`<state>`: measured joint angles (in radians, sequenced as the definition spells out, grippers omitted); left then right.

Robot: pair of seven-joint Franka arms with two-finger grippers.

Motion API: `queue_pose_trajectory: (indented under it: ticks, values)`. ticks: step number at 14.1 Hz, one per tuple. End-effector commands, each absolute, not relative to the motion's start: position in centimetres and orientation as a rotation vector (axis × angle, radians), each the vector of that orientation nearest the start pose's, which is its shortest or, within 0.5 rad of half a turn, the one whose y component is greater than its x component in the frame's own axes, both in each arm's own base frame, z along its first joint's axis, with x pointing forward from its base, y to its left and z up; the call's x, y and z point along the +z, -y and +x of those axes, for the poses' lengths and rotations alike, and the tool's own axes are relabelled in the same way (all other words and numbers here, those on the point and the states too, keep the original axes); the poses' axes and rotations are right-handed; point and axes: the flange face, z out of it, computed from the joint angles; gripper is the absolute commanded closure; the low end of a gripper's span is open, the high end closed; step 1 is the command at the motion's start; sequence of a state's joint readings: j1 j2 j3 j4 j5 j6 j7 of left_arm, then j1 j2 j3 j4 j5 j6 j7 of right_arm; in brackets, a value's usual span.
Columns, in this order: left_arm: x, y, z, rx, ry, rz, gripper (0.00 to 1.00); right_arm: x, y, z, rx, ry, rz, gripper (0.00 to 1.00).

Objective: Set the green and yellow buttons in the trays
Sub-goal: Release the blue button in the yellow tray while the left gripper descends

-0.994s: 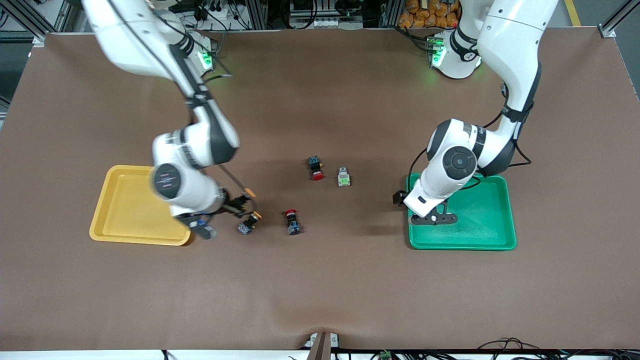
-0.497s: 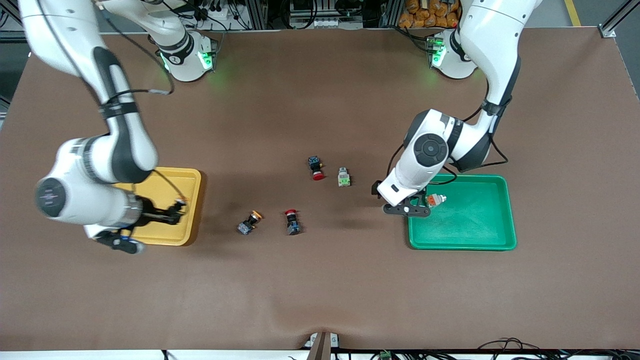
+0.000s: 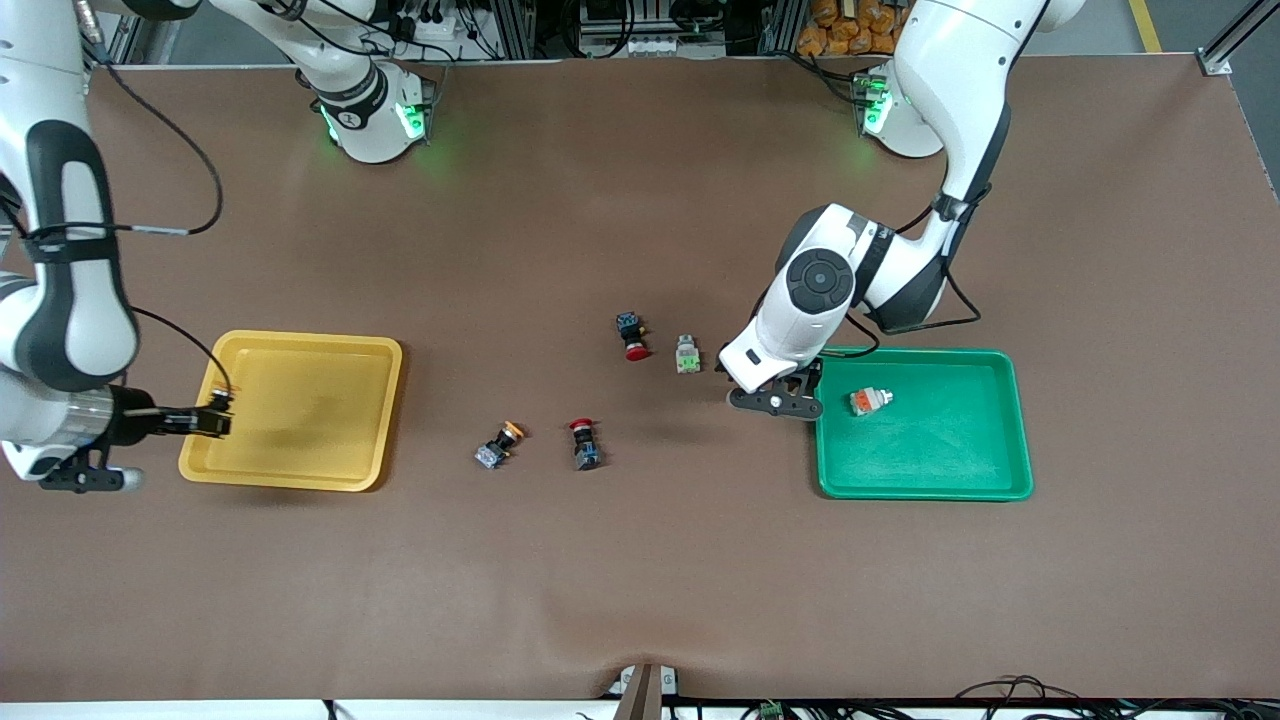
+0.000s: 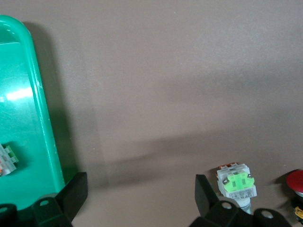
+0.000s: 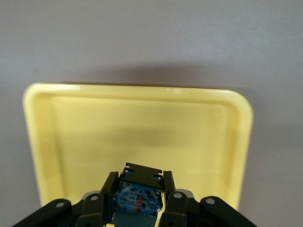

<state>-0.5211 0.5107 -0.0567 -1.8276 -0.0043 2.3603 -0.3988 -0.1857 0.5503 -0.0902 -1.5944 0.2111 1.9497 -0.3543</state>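
My right gripper [image 3: 214, 416] [image 5: 139, 190] is shut on a button with a dark blue body [image 5: 138, 195], held over the outer rim of the yellow tray [image 3: 300, 400] [image 5: 137, 127]; its cap is hidden. A yellow-capped button [image 3: 498, 446] lies on the table between that tray and the middle. My left gripper [image 3: 776, 401] [image 4: 141, 191] hangs open and empty over bare table, between the green tray [image 3: 940, 450] [image 4: 45, 127] and a pale grey green-ended button [image 3: 686, 354] [image 4: 236, 182]. A pale grey orange-ended button [image 3: 868, 401] [image 4: 7, 158] lies in the green tray.
Two red-capped switches with dark blue bodies lie on the brown mat: one [image 3: 631, 336] [image 4: 296, 182] beside the green-ended button, the other [image 3: 584, 444] beside the yellow-capped button. The trays sit toward either end of the table.
My right arm swung from beside the yellow-capped button to the yellow tray's outer rim, carrying a button. My left gripper moved off the green tray toward the green-ended button, leaving the orange-ended one there.
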Motion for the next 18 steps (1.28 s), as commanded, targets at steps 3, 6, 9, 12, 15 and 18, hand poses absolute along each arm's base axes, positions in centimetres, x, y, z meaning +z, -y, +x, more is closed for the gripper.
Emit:
queue_pose_trajectory:
  ticks: [3, 6, 9, 12, 15, 18]
  values:
    - [25.0, 38.7, 54.1, -0.003, -0.245, -3.169, 0.00, 25.9, 15.9, 64.7, 0.283, 0.049, -2.909, 0.84]
    - [24.5, 40.2, 53.8, -0.005, -0.197, -3.174, 0.00, 22.7, 16.0, 64.3, 0.337, 0.038, -2.882, 0.00]
    - [22.2, 42.7, 52.0, 0.034, -0.191, -3.161, 0.00, 22.8, 13.3, 65.0, 0.338, 0.075, -2.882, 0.00]
    - [21.4, 43.9, 51.4, 0.043, -0.155, -3.164, 0.00, 24.6, 9.2, 67.0, 0.307, 0.031, -2.914, 0.00]
    - [20.4, 46.6, 50.0, 0.051, -0.078, -3.167, 0.00, 25.1, 2.7, 68.1, 0.318, -0.102, -2.945, 0.00]
    - [19.2, 47.2, 49.2, 0.066, -0.010, -3.159, 0.00, 24.7, -4.2, 68.7, 0.309, -0.291, -2.936, 0.00]
